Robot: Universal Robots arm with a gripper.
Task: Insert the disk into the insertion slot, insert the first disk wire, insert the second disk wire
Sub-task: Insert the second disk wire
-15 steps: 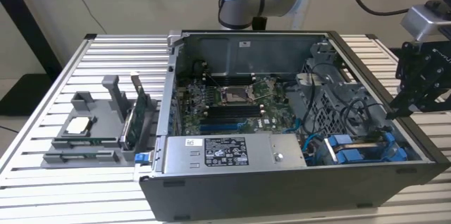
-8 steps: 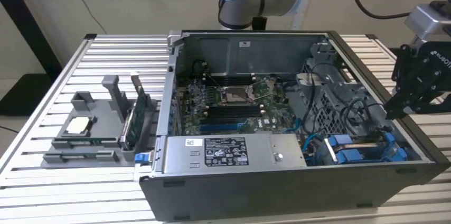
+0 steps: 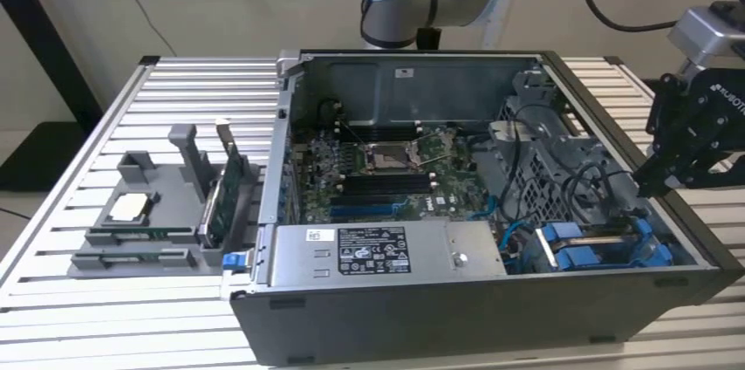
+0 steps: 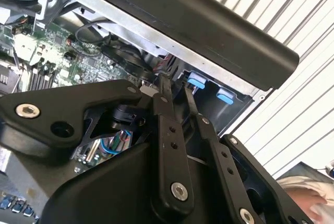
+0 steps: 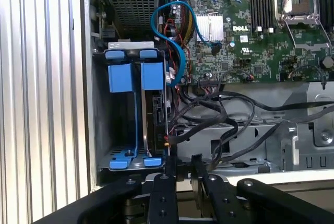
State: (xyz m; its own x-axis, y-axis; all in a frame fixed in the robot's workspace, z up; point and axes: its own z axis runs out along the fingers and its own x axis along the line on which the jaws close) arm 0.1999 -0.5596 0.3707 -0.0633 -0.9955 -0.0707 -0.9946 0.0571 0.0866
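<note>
The insertion slot (image 5: 123,122) is a dark metal bay with bright blue rails in the corner of the open computer case (image 3: 349,309), low at the exterior view's right (image 3: 596,246). In its half nearer the motherboard a dark drive-like edge (image 5: 156,114) stands edge-on; I cannot tell whether it is the disk. A black wire (image 5: 209,113) ends beside that edge, and a blue wire (image 5: 175,46) loops above the bay. My black gripper (image 3: 648,187) hangs over the case's wall just outside the bay. In both wrist views it (image 5: 185,162) (image 4: 174,83) is open, a narrow gap between its fingers and nothing in it.
The motherboard (image 3: 385,169) fills the case floor, and a grey power supply box with a white sticker (image 3: 372,252) sits along the front. At the exterior view's left a grey fixture (image 3: 146,213) on the slatted table (image 3: 105,318) holds a green card and a small chip.
</note>
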